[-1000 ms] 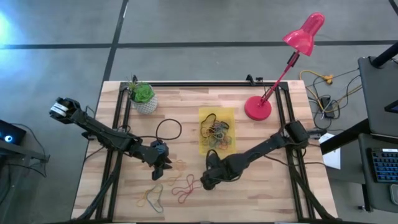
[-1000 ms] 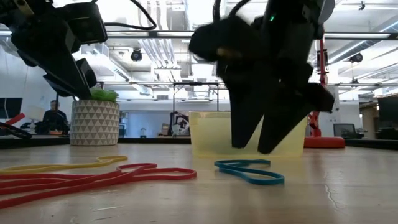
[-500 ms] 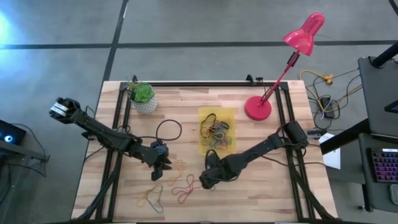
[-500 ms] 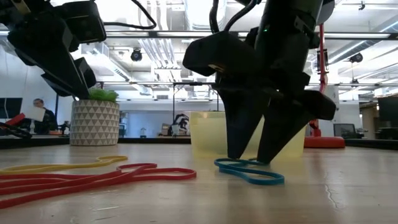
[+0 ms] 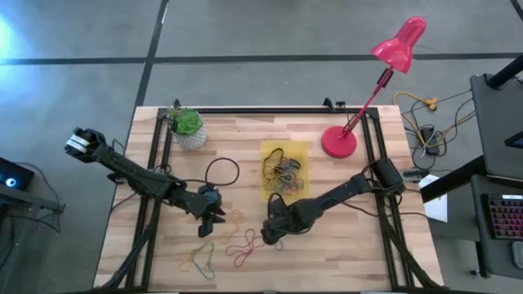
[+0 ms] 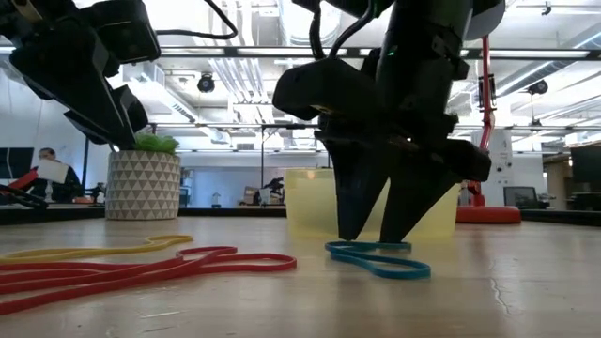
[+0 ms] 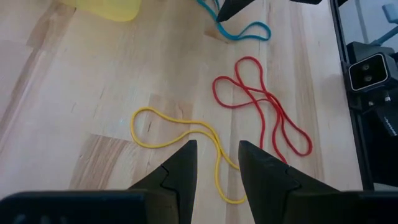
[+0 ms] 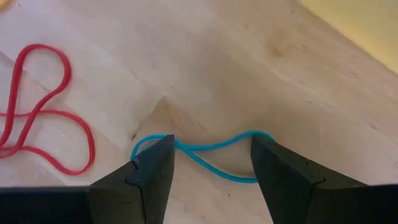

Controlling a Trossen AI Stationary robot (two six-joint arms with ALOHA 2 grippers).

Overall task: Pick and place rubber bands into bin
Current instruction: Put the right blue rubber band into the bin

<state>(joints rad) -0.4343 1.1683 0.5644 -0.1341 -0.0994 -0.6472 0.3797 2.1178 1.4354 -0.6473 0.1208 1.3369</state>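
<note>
The yellow bin (image 5: 285, 152) holds a heap of rubber bands (image 5: 283, 173). Loose bands lie flat on the wood: a blue one (image 8: 205, 149) (image 6: 377, 258), red ones (image 7: 261, 106) (image 5: 241, 245), a yellow one (image 7: 180, 138) and a green-yellow one (image 5: 198, 260). My right gripper (image 8: 211, 142) (image 6: 374, 237) is open, down at the table on the near side of the bin, one finger near each end of the blue band. My left gripper (image 7: 216, 146) (image 5: 214, 222) is open and hovers well above the yellow band. My right gripper comes from above, pointing down, with its open fingers (image 8: 155, 162) standing along the blue band, one near each end. The band lies flat on the table. I cannot tell whether the fingers touch it.
A white pot with a green plant (image 5: 188, 126) stands at the far left and a red desk lamp (image 5: 339, 140) at the far right. A black cable loop (image 5: 221, 170) lies left of the bin. Bare wood lies along the near right of the table.
My right gripper has come down onto the table over the blue band and shifted a little toward the table's left, staying open. The bands have not moved.
</note>
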